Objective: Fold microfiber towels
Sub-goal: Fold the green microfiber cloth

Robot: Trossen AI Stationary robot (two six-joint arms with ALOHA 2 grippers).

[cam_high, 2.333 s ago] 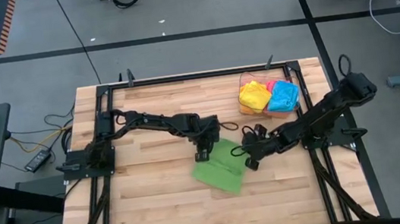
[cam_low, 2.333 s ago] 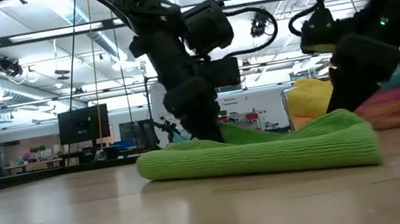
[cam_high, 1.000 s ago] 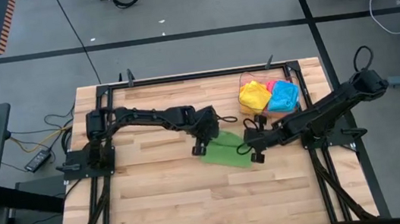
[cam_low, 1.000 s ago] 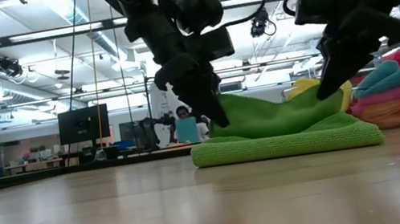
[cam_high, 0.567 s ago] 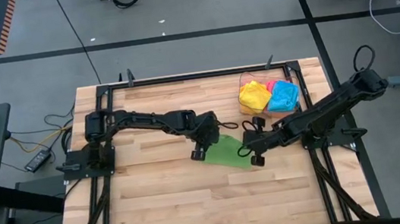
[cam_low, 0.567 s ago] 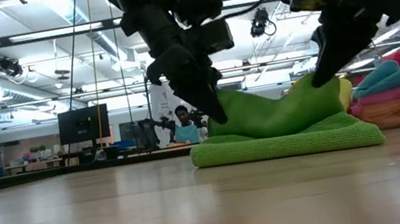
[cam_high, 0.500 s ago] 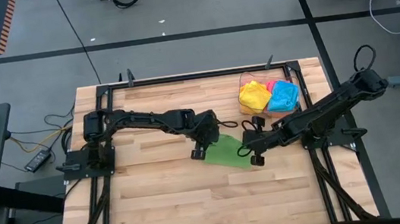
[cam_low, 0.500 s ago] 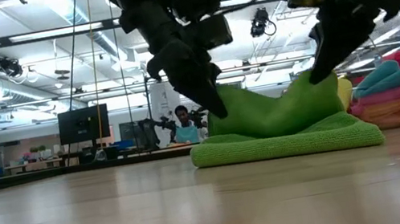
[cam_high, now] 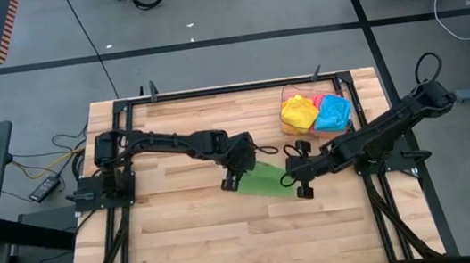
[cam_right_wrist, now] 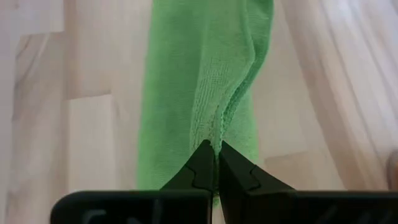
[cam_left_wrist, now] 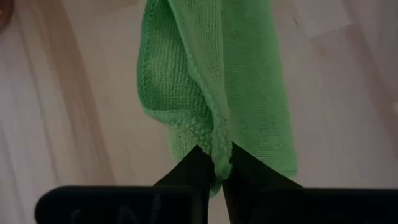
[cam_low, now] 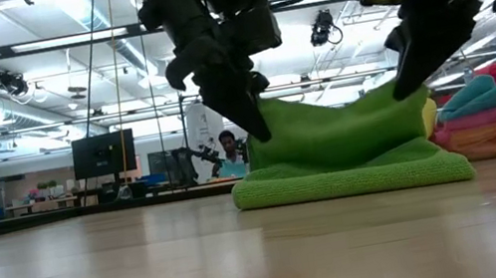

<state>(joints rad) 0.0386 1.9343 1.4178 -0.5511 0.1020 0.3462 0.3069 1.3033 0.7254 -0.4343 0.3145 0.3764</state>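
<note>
The green towel (cam_high: 265, 180) lies near the middle of the wooden counter (cam_high: 184, 227). The left claw (cam_high: 233, 179) pinches one top corner of it and the right claw (cam_high: 294, 182) pinches the other, both lifted up. More bright towels (cam_high: 316, 114) sit in the clear bin (cam_high: 287, 98) at the counter's far right

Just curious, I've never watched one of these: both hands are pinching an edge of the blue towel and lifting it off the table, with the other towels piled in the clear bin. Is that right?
Not quite: the towel is green, not blue. The low view shows the left hand and the right hand each pinching an edge of the green towel and lifting it off the table. The other towels do sit piled in the clear bin.
</note>
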